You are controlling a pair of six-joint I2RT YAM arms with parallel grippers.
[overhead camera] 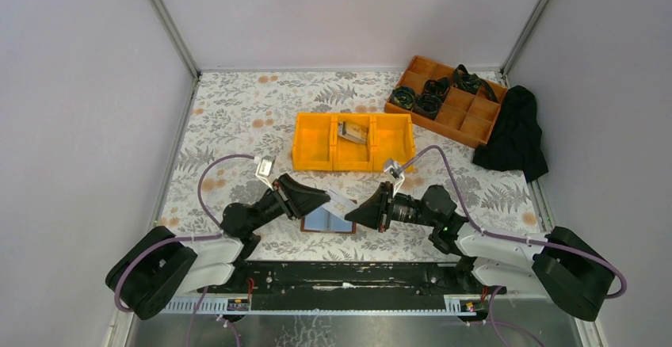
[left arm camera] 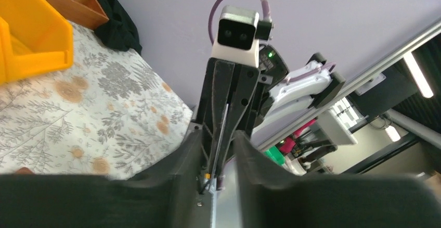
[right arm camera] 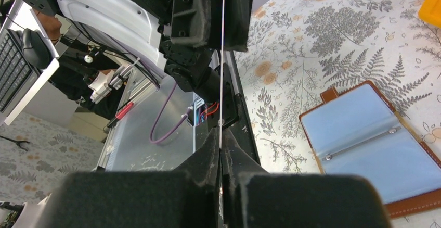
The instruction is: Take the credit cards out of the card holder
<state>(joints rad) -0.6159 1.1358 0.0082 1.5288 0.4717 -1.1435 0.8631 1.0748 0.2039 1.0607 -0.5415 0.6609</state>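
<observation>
Got 1 credit card (overhead camera: 341, 202) up off the table dead centre of the top view, clamped edge-on in the tight-shut right gripper (overhead camera: 349, 213). Looks slack on the left gripper (overhead camera: 326, 197) side, parted a bit around the same card. Just below, lying open on the floral table (overhead camera: 238, 109), the brown card holder (overhead camera: 326, 221). Upper middle, spotting greyish cards (overhead camera: 353, 131) in the middle slot of the yellow bin (overhead camera: 313, 145).

Brown leathery card holder (right arm camera: 416, 203), glossy clear plastic sleeves (right arm camera: 364, 134), wooden tray (overhead camera: 474, 111)
</observation>
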